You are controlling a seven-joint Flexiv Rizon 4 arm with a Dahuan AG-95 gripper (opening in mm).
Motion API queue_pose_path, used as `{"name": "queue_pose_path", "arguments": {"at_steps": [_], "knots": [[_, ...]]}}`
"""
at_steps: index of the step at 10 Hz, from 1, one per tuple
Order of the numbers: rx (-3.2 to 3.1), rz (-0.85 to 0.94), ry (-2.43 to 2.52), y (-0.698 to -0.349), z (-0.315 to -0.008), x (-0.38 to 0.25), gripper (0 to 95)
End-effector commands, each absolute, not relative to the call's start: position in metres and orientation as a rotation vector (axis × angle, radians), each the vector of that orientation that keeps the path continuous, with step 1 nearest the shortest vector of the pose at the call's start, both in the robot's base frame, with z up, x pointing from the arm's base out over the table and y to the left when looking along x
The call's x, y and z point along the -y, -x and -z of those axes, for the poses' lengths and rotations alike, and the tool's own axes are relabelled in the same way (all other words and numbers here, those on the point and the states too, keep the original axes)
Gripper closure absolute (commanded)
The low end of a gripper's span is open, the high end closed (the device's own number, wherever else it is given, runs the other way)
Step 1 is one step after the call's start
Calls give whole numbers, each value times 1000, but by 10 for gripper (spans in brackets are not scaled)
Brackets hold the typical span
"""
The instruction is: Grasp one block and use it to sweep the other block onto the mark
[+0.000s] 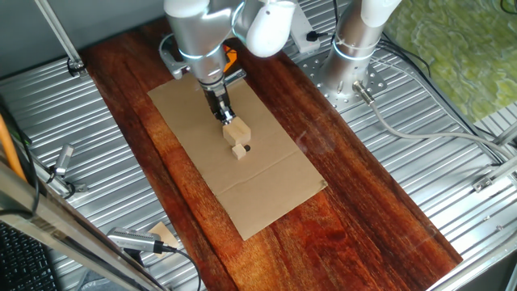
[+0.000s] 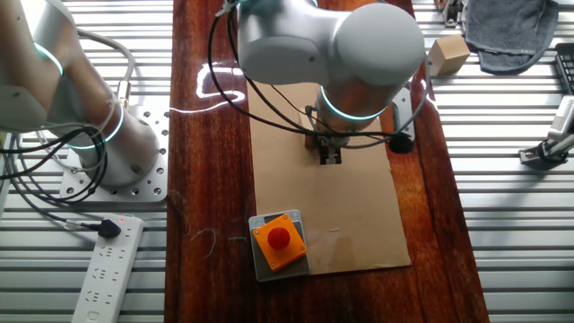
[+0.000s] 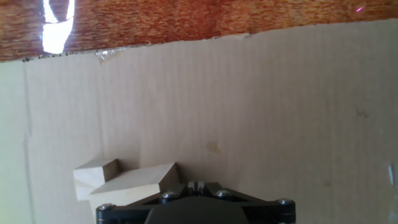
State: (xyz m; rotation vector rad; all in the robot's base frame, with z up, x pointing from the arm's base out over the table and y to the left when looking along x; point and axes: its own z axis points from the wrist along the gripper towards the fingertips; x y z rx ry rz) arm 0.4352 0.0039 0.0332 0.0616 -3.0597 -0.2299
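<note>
My gripper (image 1: 224, 111) points down over the brown cardboard (image 1: 275, 190) and is shut on nothing, beside the larger tan wooden block (image 1: 237, 128). The small wooden cube (image 1: 238, 150) touches the block's near side. A small black dot, the mark (image 1: 247, 148), shows right at the cube's edge. In the hand view the block (image 3: 134, 185) runs under the gripper body, with the cube (image 3: 93, 176) against its left side. The fingertips and the mark are hidden there. In the other fixed view the arm covers the cube and most of the larger block, and part of that block shows left of the gripper (image 2: 330, 154).
An orange box with a red button (image 2: 280, 240) sits at the cardboard's edge. A second arm's base (image 2: 108, 148) stands beside the wooden board. A power strip (image 2: 108, 265) and cables lie near it. A spare tan block (image 2: 447, 54) lies on the metal slats.
</note>
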Motion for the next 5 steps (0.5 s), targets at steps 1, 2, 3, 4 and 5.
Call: {"name": "queue_pose_path", "arguments": {"at_steps": [1,2,3,4,5], "knots": [[3033,223,-63,-445,-46,-10,950],[3033,220,-73,-450,-50,-13,950],[3038,207,-82,-455,-52,-17,950],[3038,203,-81,-459,-55,-20,950],[3038,197,-79,-466,-60,-26,950]]}}
